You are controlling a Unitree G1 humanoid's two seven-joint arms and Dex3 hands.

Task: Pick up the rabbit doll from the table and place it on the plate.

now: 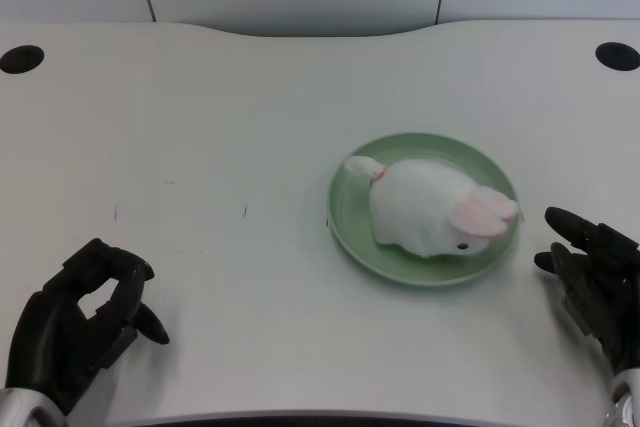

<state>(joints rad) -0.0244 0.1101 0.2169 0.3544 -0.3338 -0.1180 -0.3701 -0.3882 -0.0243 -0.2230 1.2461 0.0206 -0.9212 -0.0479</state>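
Note:
A white rabbit doll (428, 205) with pink ears lies on its side on the green plate (349, 219), right of the table's middle. My left hand (78, 322) rests near the front left edge of the table, far from the plate. Its fingers are curled in and hold nothing. My right hand (594, 282) sits just right of the plate, fingers spread, not touching it.
The white table (200, 147) has a black cable hole at the far left corner (21, 58) and another at the far right corner (617, 55). A few small dark marks dot the surface left of the plate. A white wall panel rises behind the table.

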